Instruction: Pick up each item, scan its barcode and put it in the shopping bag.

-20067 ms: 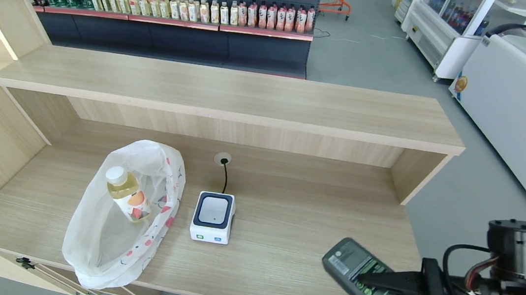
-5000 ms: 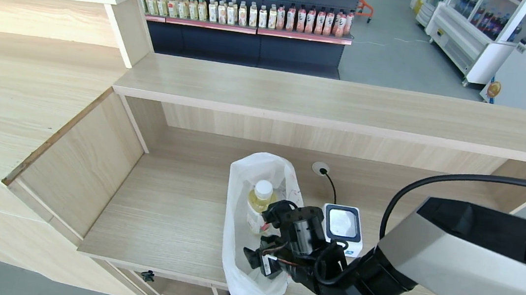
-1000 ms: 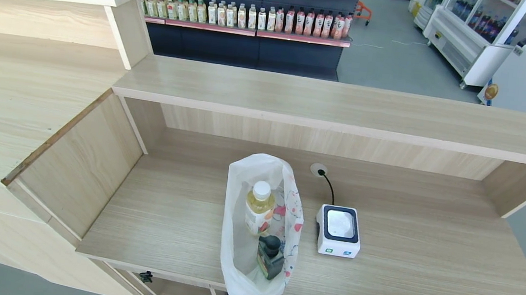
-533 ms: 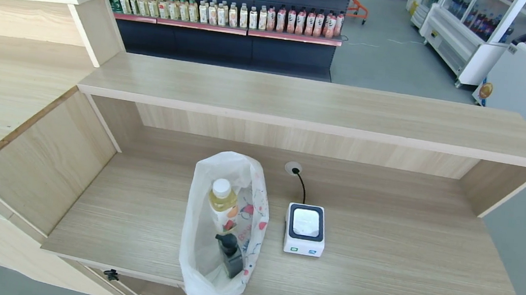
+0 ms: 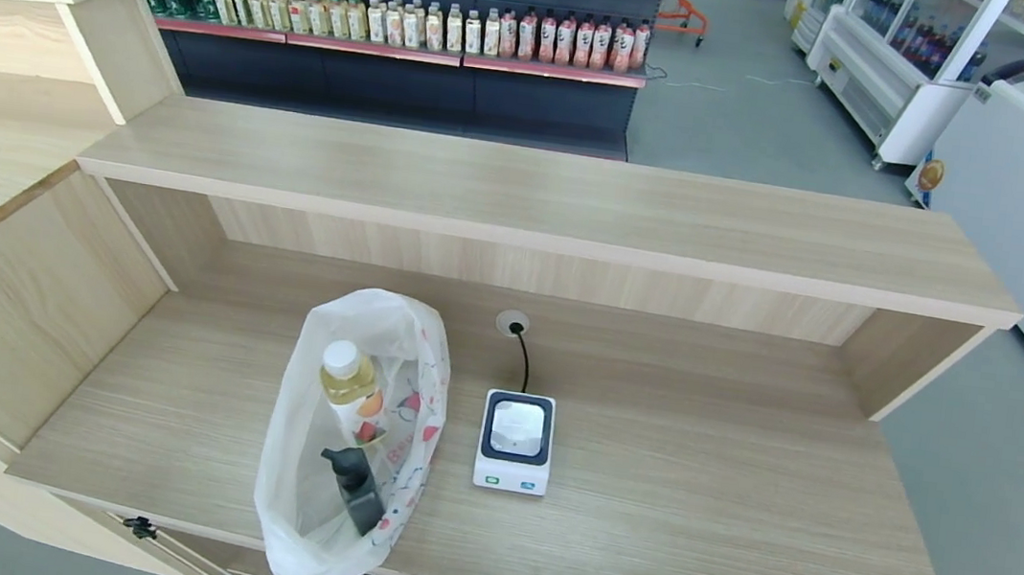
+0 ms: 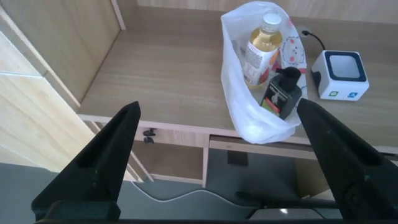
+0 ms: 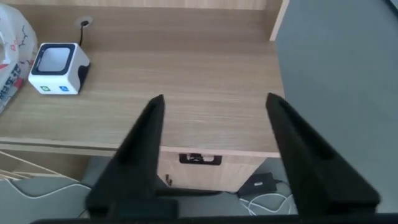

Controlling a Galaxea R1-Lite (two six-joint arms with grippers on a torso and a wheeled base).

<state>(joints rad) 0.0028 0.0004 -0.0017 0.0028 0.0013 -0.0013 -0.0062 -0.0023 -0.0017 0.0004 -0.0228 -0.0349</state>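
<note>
Pulled the right arm back out of the shopping bag since five seconds ago, leaving a dark bottle inside. Panned the head camera too, so no real shift of the bag along the bench.

From the biggest down:
- **Bench:** one wooden bench, with a raised ledge at 12 o'clock.
- **Bag:** one white plastic shopping bag with red print. Lies open-mouthed near the bench's 6 o'clock edge, bottom sagging slightly over it.
- **Fingers:** two black pairs.
  - Left fingers spread wide, holding nothing, off the 6 o'clock edge with the bag ahead.
  - Right fingers likewise parted and empty, off the same edge with bare bench ahead.
- **Scanner:** one white box scanner, dark window up, just beside the bag at its 3 o'clock, not touching.
- **Bottles:** two in the bag. One yellow tea bottle with a white cap, and the dark bottle just beside it at 6 o'clock.
- **Cable:** one black cable, running from the scanner toward 12 o'clock into a round hole.
</note>
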